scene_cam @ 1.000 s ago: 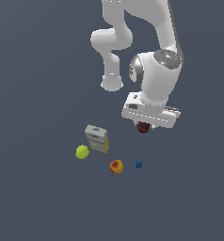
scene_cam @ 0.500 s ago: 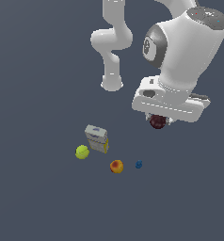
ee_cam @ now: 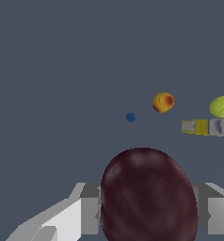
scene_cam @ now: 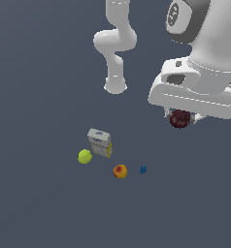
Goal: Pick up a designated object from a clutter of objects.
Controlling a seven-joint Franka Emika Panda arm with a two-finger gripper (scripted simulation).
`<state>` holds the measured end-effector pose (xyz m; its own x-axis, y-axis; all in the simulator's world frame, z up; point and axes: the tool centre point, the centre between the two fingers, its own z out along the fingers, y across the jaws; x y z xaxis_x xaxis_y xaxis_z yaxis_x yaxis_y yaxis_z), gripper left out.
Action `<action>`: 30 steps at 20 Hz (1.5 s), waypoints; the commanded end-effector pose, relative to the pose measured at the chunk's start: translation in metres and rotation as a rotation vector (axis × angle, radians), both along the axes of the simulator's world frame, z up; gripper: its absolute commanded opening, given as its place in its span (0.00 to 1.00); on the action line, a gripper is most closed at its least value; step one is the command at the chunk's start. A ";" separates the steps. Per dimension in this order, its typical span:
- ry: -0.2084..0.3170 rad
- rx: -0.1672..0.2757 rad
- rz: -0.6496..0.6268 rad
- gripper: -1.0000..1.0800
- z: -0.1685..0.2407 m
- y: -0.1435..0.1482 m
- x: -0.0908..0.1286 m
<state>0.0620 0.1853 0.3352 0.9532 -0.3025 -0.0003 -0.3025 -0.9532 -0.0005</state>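
Observation:
The dark maroon fruit (scene_cam: 180, 118) hangs under my gripper (scene_cam: 181, 119), high above the floor at the exterior view's right. The gripper is shut on it; the wrist view shows the fruit (ee_cam: 149, 195) filling the space between the two grey fingers (ee_cam: 88, 214). The rest of the clutter lies on the floor below, to the exterior view's left: a yellow-green ball (scene_cam: 85, 156), a white-and-yellow carton box (scene_cam: 100, 142), an orange-red fruit (scene_cam: 120, 171) and a tiny blue piece (scene_cam: 143, 169). They also show in the wrist view: the ball (ee_cam: 222, 107), the carton (ee_cam: 207, 127), the orange-red fruit (ee_cam: 163, 102), the blue piece (ee_cam: 130, 117).
The white arm's base (scene_cam: 115, 87) stands on the dark grey floor (scene_cam: 40, 203) behind the clutter. The large white wrist body (scene_cam: 197, 92) hides all but the tips of the fingers in the exterior view.
The gripper has kept rising with the maroon fruit and moved toward the exterior view's right and nearer the camera. The objects on the floor have not moved.

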 end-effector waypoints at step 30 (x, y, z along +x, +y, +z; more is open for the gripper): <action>0.000 0.000 -0.001 0.00 0.115 0.036 0.059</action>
<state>0.1196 0.2211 0.4472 0.9529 -0.3032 -0.0009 -0.3032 -0.9529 0.0002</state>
